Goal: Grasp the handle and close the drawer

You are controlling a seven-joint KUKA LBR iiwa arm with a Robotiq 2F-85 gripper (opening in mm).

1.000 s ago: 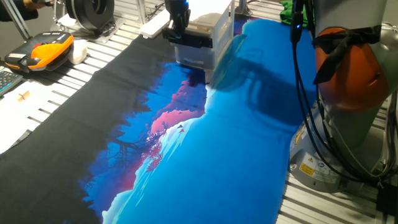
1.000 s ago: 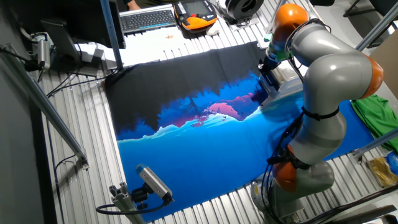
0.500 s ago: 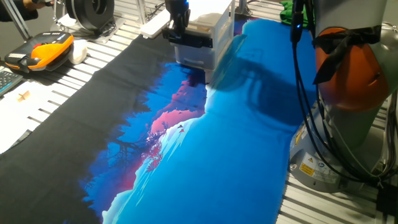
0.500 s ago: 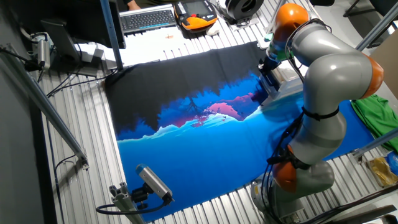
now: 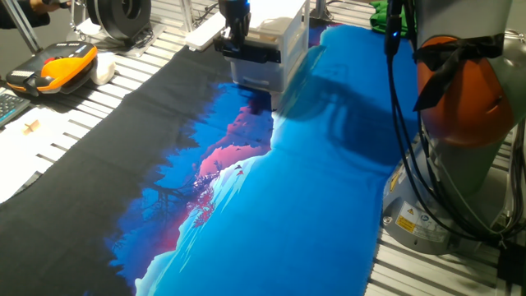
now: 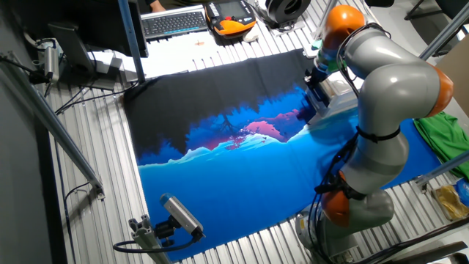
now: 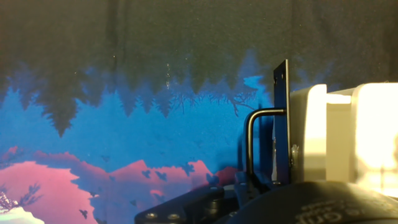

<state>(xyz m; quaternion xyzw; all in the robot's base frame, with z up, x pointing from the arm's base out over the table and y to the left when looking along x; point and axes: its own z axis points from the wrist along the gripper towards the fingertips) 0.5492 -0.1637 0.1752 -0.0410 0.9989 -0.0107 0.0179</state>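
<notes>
At the far end of the blue-and-black mat (image 5: pixel 271 197), the end effector (image 5: pixel 238 43) is seen at the handle (image 7: pixel 256 144) of the drawer (image 5: pixel 265 52); its finger spread cannot be told.

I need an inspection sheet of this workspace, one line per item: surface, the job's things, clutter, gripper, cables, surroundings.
Surface: printed mat, blue, pink and black, on a slatted metal table.
Job's things: white drawer cabinet at the mat's far end; drawer with dark front strip; bent wire handle in front of it.
Clutter: green cloth beside the mat.
Gripper: gripper at the cabinet front; whether the fingers are open or shut cannot be told.
Cables: black bundle hanging along the arm base.
Surroundings: orange handheld unit, keyboard, camera on a stand.
</notes>
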